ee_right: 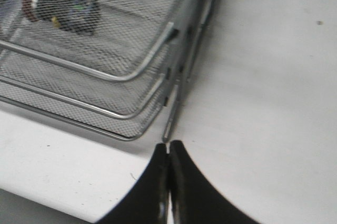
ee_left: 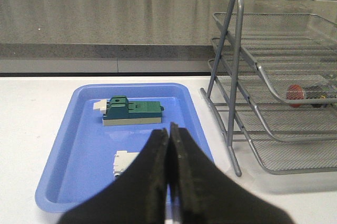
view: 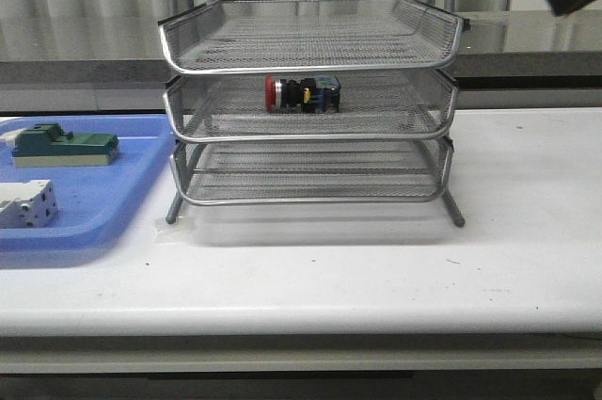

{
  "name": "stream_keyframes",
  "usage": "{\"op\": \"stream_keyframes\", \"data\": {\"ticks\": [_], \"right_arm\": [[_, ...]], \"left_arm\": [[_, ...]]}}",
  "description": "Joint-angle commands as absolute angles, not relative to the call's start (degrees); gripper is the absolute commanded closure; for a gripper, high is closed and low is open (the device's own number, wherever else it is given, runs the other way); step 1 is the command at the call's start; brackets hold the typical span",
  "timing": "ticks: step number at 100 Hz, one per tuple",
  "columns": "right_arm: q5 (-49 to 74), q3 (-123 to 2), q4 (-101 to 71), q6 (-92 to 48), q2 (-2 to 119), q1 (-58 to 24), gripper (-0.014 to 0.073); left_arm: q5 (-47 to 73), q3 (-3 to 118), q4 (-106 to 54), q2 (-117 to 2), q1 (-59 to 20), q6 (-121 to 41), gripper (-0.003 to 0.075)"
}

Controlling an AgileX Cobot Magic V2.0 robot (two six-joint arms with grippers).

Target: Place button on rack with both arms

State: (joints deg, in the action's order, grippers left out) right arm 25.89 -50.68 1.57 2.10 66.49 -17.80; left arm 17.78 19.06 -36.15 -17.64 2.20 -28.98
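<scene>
Button: the red-capped button (view: 301, 94) lies on its side in the middle tier of the rack (view: 310, 61), cap toward the robot's left, touched by neither arm.
Rack: three wire-mesh tiers standing on the white bench (view: 527, 231), just beside the blue tray (view: 103, 212).
Left gripper: the left gripper (ee_left: 169, 145) is clenched on nothing, its fingers pressed together above the tray's near edge.
Right gripper: the right gripper (ee_right: 168, 158) is likewise clenched and empty, over the bench near a rack leg.
Tray: holds a green block (view: 64, 146) and a white terminal block (view: 26, 204), set apart.
</scene>
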Motion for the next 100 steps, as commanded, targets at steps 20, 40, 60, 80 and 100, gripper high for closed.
{"op": "stream_keyframes", "data": {"ticks": [20, 40, 60, 80, 100], "right_arm": [[23.1, -40.9, 2.9, 1.7, 47.1, -9.7, 0.0659], [23.3, -32.6, 2.9, 1.7, 32.7, -6.4, 0.0659], [23.5, -26.9, 3.0, 1.7, 19.3, -5.3, 0.0659], [24.4, -25.9, 3.0, 1.7, 12.5, -5.3, 0.066], [24.4, -25.9, 3.0, 1.7, 12.1, -5.3, 0.066]], "left_arm": [[13.6, 20.7, -37.5, -18.1, 2.3, -28.4, 0.0741], [13.6, 20.7, -37.5, -18.1, 2.3, -28.4, 0.0741], [13.6, 20.7, -37.5, -18.1, 2.3, -28.4, 0.0741], [13.6, 20.7, -37.5, -18.1, 2.3, -28.4, 0.0741], [13.6, 20.7, -37.5, -18.1, 2.3, -28.4, 0.0741]]}}
